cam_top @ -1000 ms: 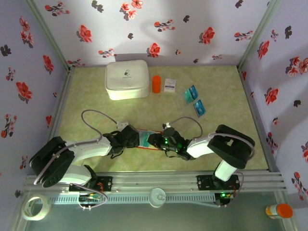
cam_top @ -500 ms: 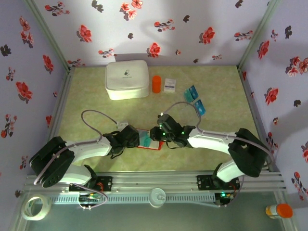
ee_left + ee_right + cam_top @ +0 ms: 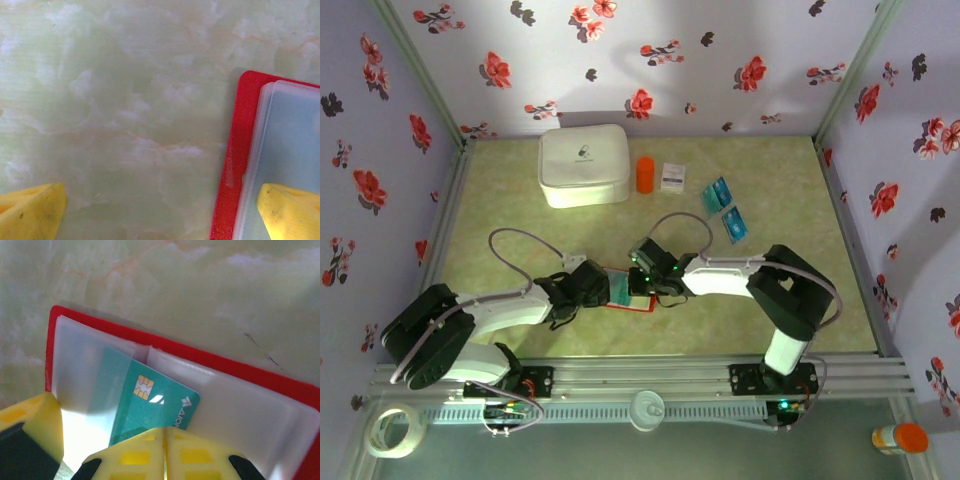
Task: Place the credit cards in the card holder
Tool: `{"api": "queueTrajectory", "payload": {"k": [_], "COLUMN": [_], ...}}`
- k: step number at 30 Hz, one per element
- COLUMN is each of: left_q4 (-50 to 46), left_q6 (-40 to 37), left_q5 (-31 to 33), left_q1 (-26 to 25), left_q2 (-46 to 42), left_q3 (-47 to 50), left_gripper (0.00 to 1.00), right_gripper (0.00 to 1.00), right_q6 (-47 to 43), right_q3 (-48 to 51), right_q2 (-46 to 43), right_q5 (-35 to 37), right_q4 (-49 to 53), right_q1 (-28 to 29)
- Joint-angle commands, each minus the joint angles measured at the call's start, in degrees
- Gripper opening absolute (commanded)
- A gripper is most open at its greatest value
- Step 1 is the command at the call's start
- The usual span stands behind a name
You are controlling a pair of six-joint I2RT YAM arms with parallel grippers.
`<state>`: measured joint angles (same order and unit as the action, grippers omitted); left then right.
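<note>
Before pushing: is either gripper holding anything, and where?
Cannot tell: right gripper shut against teal credit card, at its near edge. Left gripper open, holding nothing.

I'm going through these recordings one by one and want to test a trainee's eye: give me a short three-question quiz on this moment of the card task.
1. True or false: the left claw is shut.
2. The teal credit card with the chip is: A) fully inside a pocket; B) partly slid into a clear pocket of the red card holder; C) lying clear of the holder.
3. What stands between the white zip case and the white packet?
Key: 1 false, it is open, with one finger on the holder's clear pocket; 2 B; 3 the orange cylinder.
</note>
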<state>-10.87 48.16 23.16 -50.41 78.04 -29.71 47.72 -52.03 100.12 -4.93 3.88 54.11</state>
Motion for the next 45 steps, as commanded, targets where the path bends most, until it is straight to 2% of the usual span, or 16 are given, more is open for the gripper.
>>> {"api": "queueTrajectory", "payload": {"k": [1, 8, 14, 23, 34, 45], "left_q4": [-3.1, -5.1, -6.8, -4.8, -3.6, -3.3], "left_q6": [-0.2, -0.1, -0.7, 0.1, 0.2, 0.1], "left_q5": [-0.1, 0.1, 0.4, 0.2, 0.2, 0.2], "left_q1": [-0.2, -0.1, 0.7, 1.0, 1.1, 1.0], "left_q2": [2.0, -1.3, -5.6, -3.6, -2.1, -1.6], "left_q3": [2.3, 1.9, 1.7, 4.2, 5.0, 5.1], "left_gripper": [0.99, 1.00, 1.00, 1.00, 1.00, 1.00], "right_gripper": [0.08, 0.07, 0.09, 0.09, 0.06, 0.02], "right_q6": [-1.1, -0.7, -0.6, 0.9, 3.2, 3.6], "right_q3": [-3.3, -6.3, -5.6, -2.6, 0.0, -3.5], "right_q2": [3.6, 6.1, 2.3, -2.1, 0.5, 5.2], "right_q5": [-1.2, -2.0, -1.0, -0.2, 0.8, -0.1], "right_q4": [1.3, 0.9, 1.9, 1.3, -1.4, -1.3], "right_q1": [0.5, 1.1, 1.1, 1.8, 4.1, 6.0]}}
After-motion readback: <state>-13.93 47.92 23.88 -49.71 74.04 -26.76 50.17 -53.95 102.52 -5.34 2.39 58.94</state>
